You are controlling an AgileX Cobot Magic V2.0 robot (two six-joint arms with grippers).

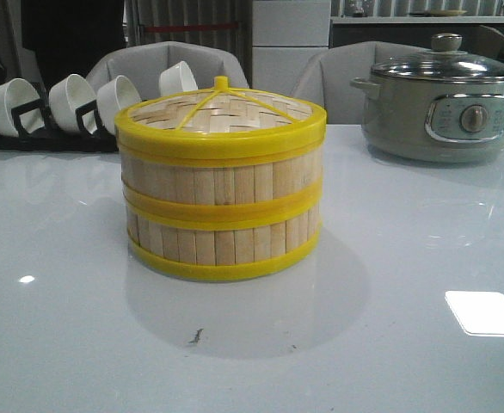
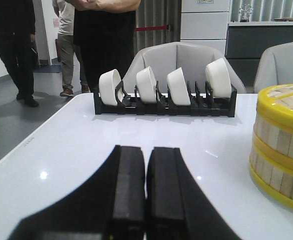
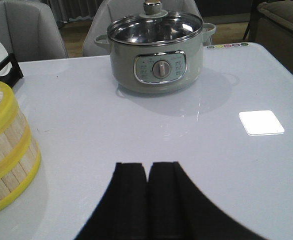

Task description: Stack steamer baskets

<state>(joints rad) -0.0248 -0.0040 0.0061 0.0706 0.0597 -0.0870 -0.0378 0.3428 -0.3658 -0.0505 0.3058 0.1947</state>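
steamer baskets [image 1: 222,215]: two alike, one set squarely on the other, in the middle of the front view; pale upright slats, yellow bands at base, join and top.
upper basket [image 1: 220,176]: sits on the lower one, rims meeting in one yellow band across the centre of the stack.
lower basket [image 1: 224,245]: rests on the table, its yellow bottom rim flat on the surface.
lid [image 1: 222,112]: flat woven bamboo with yellow rim and a small yellow knob, closing the top of the stack.
table [image 1: 390,344]: glossy white, a bright square of reflected light at lower right of the front view.
left gripper [image 2: 146,190]: bottom centre of the left wrist view, black fingers [image 2: 129,185] pressed together with only a thin seam between them, holding nothing, well above the table; the stack shows at the right edge of that frame, well apart from it.
right gripper [image 3: 147,195]: bottom centre of the right wrist view, fingers likewise together and empty; the stack sits at the left edge of that frame, apart from it.
electric pot [image 1: 441,99]: grey-green with a glass lid and a dial, upper right of the front view, well apart from the stack.
bowl rack [image 1: 50,129]: black, upper left of the front view, holding four white bowls [image 1: 71,99] on edge.
chairs [image 1: 166,64]: grey, behind the table.
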